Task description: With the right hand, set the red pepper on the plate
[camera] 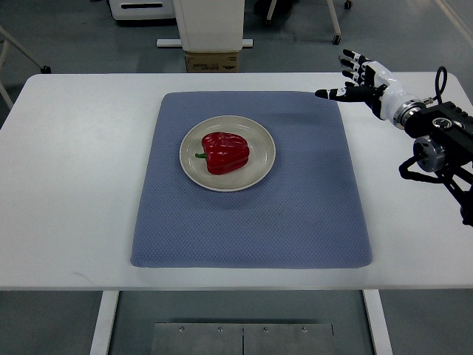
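A red pepper with a short green stem lies on its side in the middle of a round cream plate. The plate sits on a blue-grey mat. My right hand hovers over the mat's far right corner, well to the right of the plate and apart from it. Its fingers are spread and hold nothing. The right arm comes in from the right edge. The left arm does not show.
The mat covers the centre of a white table. Beyond the table's far edge stand a white pedestal and a cardboard box on the grey floor.
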`<state>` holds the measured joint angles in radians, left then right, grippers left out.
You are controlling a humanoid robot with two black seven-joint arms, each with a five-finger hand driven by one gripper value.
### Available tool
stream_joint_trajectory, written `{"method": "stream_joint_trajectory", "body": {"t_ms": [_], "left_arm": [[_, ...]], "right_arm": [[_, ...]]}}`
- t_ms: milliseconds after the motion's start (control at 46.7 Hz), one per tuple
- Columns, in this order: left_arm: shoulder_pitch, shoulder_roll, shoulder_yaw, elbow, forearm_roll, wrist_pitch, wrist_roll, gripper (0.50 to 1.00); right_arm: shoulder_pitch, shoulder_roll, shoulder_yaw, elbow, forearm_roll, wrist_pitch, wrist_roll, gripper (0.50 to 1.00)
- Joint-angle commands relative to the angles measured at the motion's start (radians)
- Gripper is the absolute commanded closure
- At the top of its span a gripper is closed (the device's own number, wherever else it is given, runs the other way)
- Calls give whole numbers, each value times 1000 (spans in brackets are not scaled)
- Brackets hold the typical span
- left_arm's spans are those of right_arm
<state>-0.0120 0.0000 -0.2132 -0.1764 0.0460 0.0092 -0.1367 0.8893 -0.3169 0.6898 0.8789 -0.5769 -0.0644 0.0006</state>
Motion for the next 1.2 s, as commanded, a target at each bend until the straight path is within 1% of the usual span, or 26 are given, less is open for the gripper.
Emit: {"method": "stream_joint_trajectory", "body": {"t_ms": [0, 214, 407, 514, 621, 706, 920, 1177], "left_arm": [[0, 0, 0, 0, 0, 0, 0, 500], [0, 0, 0, 0, 0, 0, 0, 500], [0, 0, 0, 0, 0, 0, 0, 500], [0, 0, 0, 0, 0, 0, 0, 500], [0, 0, 0, 0, 0, 0, 0, 500], [0, 0, 0, 0, 0, 0, 0, 500], [0, 0, 0, 0, 0, 0, 0, 500], [0, 0, 0, 0, 0, 0, 0, 500]], "right_arm": [[-29, 27, 75, 0, -4, -2, -24, 502], [-84, 99, 261, 0, -29, 0, -82, 502], [-128, 194, 425, -1, -54, -3, -70, 502], [-153, 226, 478, -1, -54, -5, -33, 500], [-170, 239, 484, -3, -52, -8, 51, 500], [-184, 246, 484, -3, -47, -8, 93, 500], [-213, 260, 485, -3, -38, -2, 160, 500], [-234, 268, 478, -3, 11, 23, 202, 500]]}}
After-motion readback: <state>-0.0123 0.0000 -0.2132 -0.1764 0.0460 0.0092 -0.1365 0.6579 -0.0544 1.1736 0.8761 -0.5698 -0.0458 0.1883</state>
